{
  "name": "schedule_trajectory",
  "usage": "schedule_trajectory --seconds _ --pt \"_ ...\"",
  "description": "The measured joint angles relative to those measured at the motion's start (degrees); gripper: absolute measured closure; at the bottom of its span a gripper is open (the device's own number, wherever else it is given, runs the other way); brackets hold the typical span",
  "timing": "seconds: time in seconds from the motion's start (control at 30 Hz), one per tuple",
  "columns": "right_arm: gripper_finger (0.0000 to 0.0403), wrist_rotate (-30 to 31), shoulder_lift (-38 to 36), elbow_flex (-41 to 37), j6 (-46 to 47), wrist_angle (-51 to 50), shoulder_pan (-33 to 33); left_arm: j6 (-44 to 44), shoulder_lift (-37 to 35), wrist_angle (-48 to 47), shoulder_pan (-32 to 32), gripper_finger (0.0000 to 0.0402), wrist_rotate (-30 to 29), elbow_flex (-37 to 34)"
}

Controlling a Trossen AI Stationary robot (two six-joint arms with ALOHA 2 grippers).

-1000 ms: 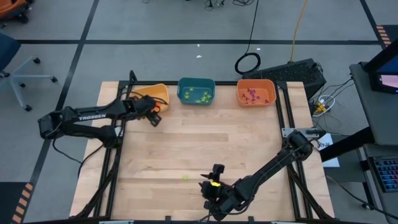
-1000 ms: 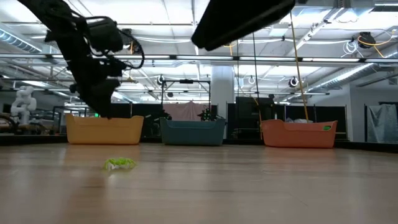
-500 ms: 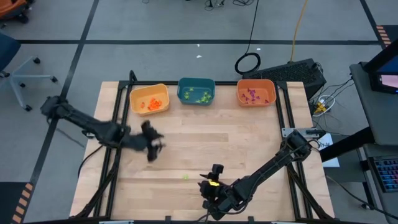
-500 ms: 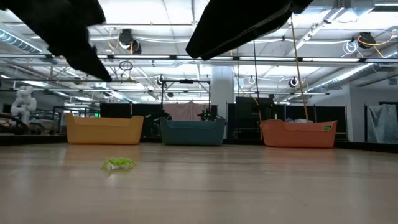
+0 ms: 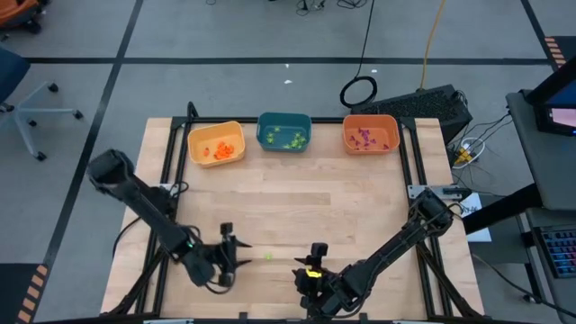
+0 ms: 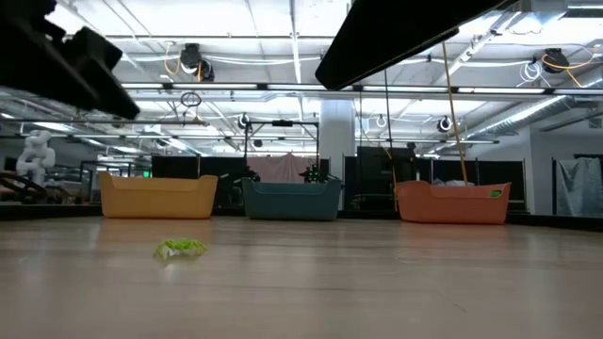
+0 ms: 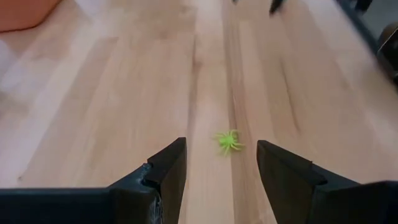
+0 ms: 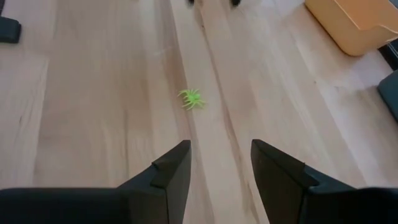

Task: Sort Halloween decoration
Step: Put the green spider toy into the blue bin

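Note:
One light-green spider trinket (image 5: 267,256) of the Halloween decoration lies on the wooden table near its front edge; the low view shows it too (image 6: 180,248). My left gripper (image 5: 234,253) stands open just left of it, fingers pointing toward it, with the spider (image 7: 228,142) ahead of the fingertips (image 7: 221,149). My right gripper (image 5: 312,261) stands open just right of it, and the spider (image 8: 192,98) lies farther ahead of its fingers (image 8: 221,149). Neither gripper touches it. Orange, green and purple trinkets lie in the three bins.
Along the far edge stand a yellow bin (image 5: 216,144) with orange trinkets, a teal bin (image 5: 284,132) with green ones and an orange bin (image 5: 370,134) with purple ones. Bare wood (image 5: 306,198) lies between the bins and the grippers.
My left gripper has swung from the yellow bin at the far left toward the table's near edge, turning as it went, and now stands close to the left of the green spider, still open. The spider has not moved.

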Motion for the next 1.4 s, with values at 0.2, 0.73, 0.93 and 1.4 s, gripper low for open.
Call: schedule_trajectory --seconds 0.2,0.73,0.93,1.4 --pt "0.0248 0.13 0.0 0.0 -0.9 0.06 0.04 5.18 11.73 -0.12 0.9 0.0208 1.63 5.63" --pt "0.0248 0.13 0.0 0.0 -10.31 0.0 0.02 13.8 16.42 -3.71 11.62 0.0208 20.05 9.6" --pt "0.0248 0.11 0.0 0.0 -11.7 0.02 -0.07 18.18 16.42 -4.24 15.45 0.0209 25.49 9.56" --pt "0.0248 0.17 0.0 0.0 -13.95 0.04 -0.25 20.01 16.42 -2.97 16.9 0.0283 30.14 9.54"
